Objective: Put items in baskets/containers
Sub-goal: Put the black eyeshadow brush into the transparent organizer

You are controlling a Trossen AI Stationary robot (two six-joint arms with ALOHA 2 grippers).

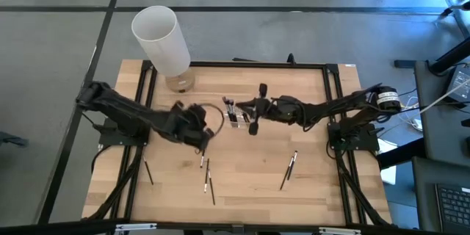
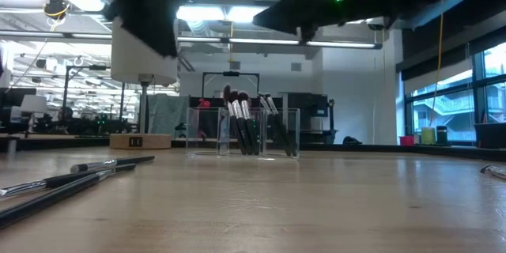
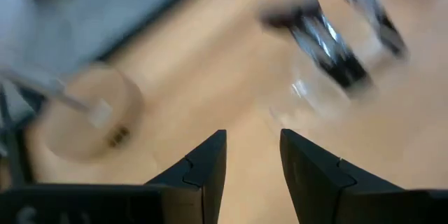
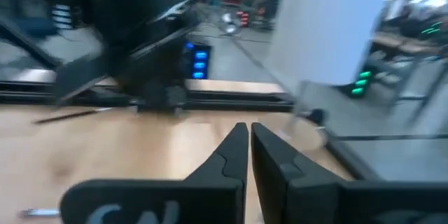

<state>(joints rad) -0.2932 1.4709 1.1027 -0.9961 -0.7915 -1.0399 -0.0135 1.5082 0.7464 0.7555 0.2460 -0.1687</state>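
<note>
The clear plastic organizer [image 1: 236, 114] stands at the table's middle. Several dark brushes stand upright inside it [image 2: 245, 126], and it shows blurred in the left wrist view [image 3: 329, 49]. More thin dark brushes and sticks lie flat on the near half of the table [image 1: 207, 176] [image 1: 288, 170] [image 1: 149, 172] [image 2: 79, 175]. My left gripper [image 1: 200, 126] [image 3: 252, 147] hovers open just left of the organizer, with nothing between its fingers. My right gripper [image 1: 253, 110] [image 4: 248, 136] is high above the organizer, shut and empty.
A tall white cylinder [image 1: 160, 38] [image 2: 142, 47] on a round wooden base [image 3: 91, 119] stands at the far left of the table. A black frame [image 1: 334, 117] runs along the table's edges. Bare wood lies between the loose brushes on the near side.
</note>
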